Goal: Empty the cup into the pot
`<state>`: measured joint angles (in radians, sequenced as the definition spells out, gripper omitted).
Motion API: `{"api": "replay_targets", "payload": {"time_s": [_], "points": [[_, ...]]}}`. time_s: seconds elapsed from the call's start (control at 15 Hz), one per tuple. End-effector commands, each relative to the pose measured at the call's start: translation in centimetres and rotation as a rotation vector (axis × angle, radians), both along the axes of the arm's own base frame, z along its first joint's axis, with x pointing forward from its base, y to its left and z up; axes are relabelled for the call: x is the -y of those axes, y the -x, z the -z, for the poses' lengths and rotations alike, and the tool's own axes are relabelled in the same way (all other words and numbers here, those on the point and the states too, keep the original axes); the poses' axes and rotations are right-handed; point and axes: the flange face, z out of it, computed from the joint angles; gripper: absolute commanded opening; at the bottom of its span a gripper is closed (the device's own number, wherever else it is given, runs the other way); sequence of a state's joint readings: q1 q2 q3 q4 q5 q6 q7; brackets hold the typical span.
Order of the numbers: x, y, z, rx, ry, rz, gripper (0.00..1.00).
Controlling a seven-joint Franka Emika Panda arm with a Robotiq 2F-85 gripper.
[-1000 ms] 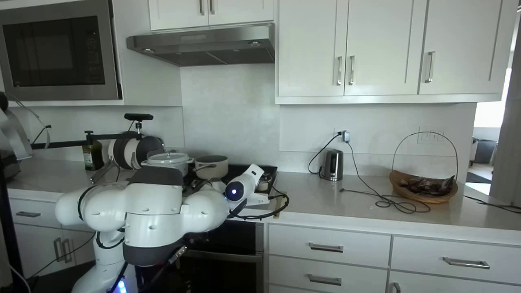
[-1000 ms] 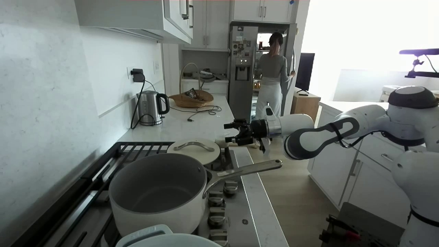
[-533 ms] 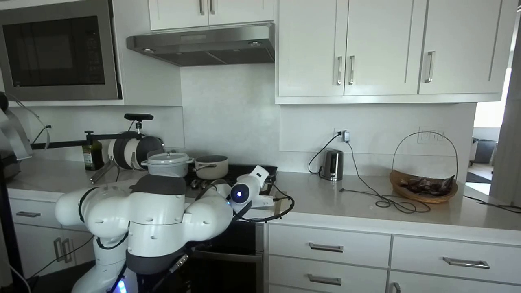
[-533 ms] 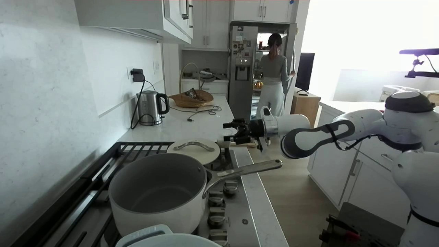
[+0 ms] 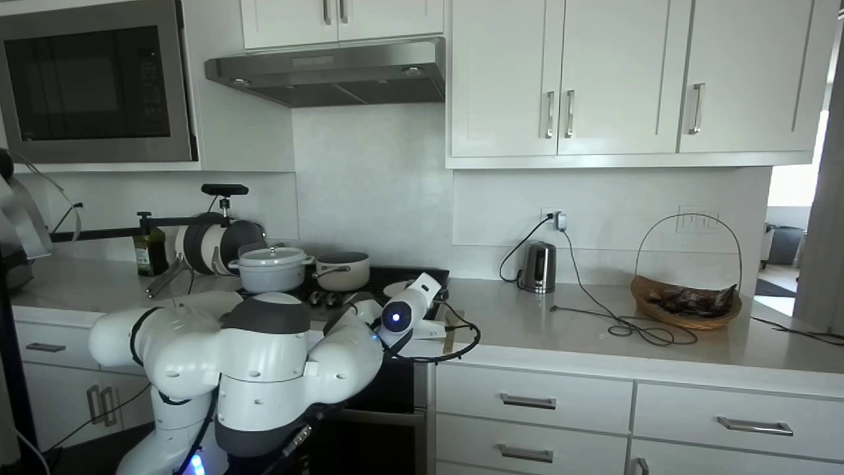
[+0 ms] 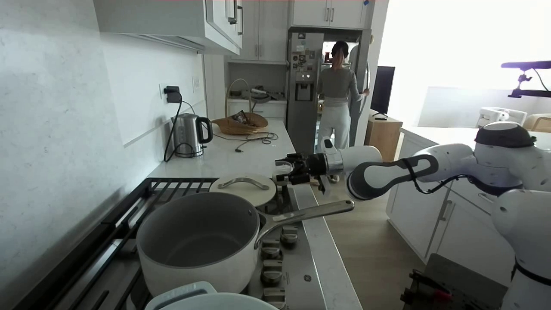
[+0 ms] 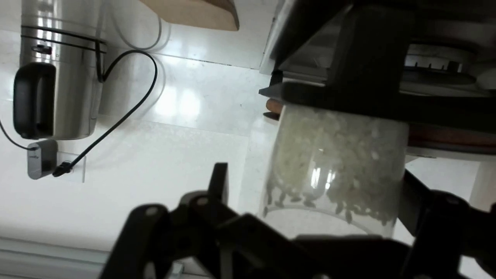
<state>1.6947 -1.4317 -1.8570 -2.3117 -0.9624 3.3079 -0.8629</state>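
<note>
Cup [image 7: 335, 170] of pale grains [image 7: 329, 143] stands upright on the stove [image 6: 299, 258], off-centre within the parted end effector [image 7: 316, 190], so on closing the nearer finger [image 7: 420, 201] could push first and tip it.

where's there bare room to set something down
The counter in front of the kettle, between the wooden piece by the stove and the looped cable; also a strip in front of the basket. The stove is crowded: lidded blue pot, open pot, cream lid, and near it the cup, with the open pincer right at it.
</note>
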Motion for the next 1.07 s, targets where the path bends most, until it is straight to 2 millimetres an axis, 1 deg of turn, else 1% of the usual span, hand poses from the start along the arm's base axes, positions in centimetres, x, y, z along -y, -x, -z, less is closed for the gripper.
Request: {"api": "replay_targets", "payload": {"time_s": [0.0,0.67,0.73,0.8,0.93,1.0], "points": [[-0.45,-0.73,0.48,0.004,0.003,-0.019,1.0],[-0.15,-0.89,1.17,-0.035,0.013,-0.019,1.0],[-0.17,-0.86,1.19,-0.036,0.015,-0.019,0.84],[-0.18,-0.85,1.19,-0.037,0.014,-0.019,0.72],[-0.23,-0.82,1.16,-0.037,0.015,-0.021,0.58],[-0.27,-0.8,1.12,-0.037,0.016,-0.021,0.49]]}}
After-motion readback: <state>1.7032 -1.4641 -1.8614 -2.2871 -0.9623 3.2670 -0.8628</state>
